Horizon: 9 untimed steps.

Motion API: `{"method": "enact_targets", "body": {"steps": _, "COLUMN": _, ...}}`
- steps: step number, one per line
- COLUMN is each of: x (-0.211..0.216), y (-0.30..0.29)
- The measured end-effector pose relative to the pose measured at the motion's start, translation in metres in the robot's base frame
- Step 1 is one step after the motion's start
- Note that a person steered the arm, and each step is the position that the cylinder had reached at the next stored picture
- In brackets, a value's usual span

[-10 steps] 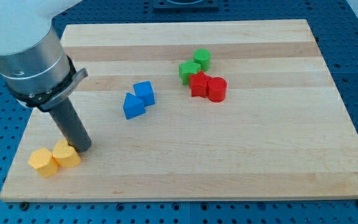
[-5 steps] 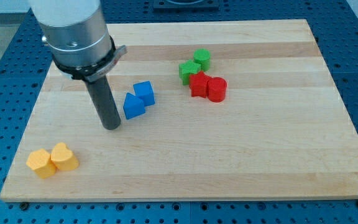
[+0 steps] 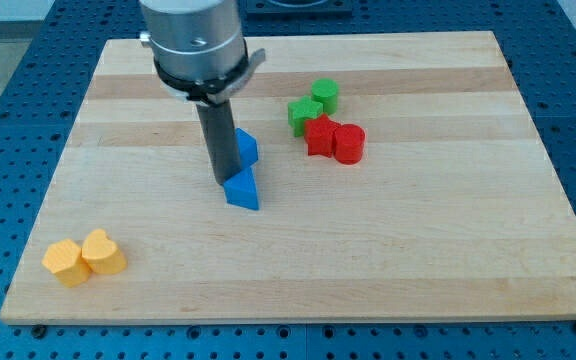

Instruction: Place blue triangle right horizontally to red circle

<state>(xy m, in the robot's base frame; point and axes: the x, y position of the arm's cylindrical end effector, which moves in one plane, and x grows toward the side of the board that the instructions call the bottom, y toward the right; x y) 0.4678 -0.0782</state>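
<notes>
- My tip (image 3: 226, 183) — a bare rod, no gripper, holding nothing — touches the blue triangle (image 3: 242, 191) just to its right.
- Blue cube (image 3: 246, 148) sits right behind it.
- Red circle (image 3: 349, 144) lies well off to its upper right.

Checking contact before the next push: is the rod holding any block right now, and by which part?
Nothing is held. My tip only presses against the blue triangle's upper left side.

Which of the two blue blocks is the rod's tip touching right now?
The blue triangle, the lower one. My tip sits against its left edge, while the blue cube lies higher, partly behind the rod.
</notes>
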Motion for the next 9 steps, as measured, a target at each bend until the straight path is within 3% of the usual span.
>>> {"method": "enact_targets", "body": {"steps": 1, "x": 0.014, "y": 0.017}}
{"method": "enact_targets", "body": {"steps": 3, "x": 0.021, "y": -0.028}}
{"method": "enact_targets", "body": {"steps": 4, "x": 0.037, "y": -0.023}}
{"method": "enact_targets", "body": {"steps": 7, "x": 0.042, "y": 0.072}}
{"method": "enact_targets", "body": {"steps": 9, "x": 0.018, "y": 0.12}}
